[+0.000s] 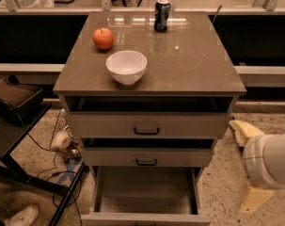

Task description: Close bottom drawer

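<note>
The bottom drawer (146, 192) is the lowest and narrowest of the cabinet's three grey-beige drawers. It stands pulled far out and its inside is empty. Its low front (146, 219) runs along the bottom edge of the view, and its handle is cut off there. My gripper (238, 167) is to the right of the cabinet, level with the lower drawers and apart from them. Its white body (269, 160) has one beige finger above (244, 131) and one below (253, 197), standing apart, with nothing between them.
On the cabinet top (193, 65) stand a white bowl (126, 66), an orange-red apple (103, 38) and a dark can (162, 15). The top drawer (146, 125) and middle drawer (146, 157) stand slightly out. A dark stand (19, 126), cables and a shoe (20, 216) lie at left.
</note>
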Tool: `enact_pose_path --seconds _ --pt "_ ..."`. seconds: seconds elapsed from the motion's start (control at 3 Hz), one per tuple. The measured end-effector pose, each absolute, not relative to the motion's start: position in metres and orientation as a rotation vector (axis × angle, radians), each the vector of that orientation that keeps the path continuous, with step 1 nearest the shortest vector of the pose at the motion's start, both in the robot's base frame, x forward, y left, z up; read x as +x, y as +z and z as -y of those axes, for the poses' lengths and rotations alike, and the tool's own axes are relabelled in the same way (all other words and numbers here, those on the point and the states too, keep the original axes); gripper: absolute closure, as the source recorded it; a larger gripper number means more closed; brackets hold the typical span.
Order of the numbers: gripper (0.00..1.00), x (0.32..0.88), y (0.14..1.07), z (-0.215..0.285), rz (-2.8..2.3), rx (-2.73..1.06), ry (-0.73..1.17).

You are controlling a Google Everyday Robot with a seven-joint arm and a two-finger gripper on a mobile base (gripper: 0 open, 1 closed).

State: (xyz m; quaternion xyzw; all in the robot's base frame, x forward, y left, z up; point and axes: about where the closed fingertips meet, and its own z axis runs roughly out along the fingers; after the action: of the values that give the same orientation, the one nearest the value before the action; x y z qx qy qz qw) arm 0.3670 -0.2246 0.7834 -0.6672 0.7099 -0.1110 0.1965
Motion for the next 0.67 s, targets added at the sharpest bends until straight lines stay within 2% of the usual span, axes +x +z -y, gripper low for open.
enact_pose_path --seconds 0.67 --pt "0.0 0.331 0.621 0.168 -1.937 -1.871 -0.031"
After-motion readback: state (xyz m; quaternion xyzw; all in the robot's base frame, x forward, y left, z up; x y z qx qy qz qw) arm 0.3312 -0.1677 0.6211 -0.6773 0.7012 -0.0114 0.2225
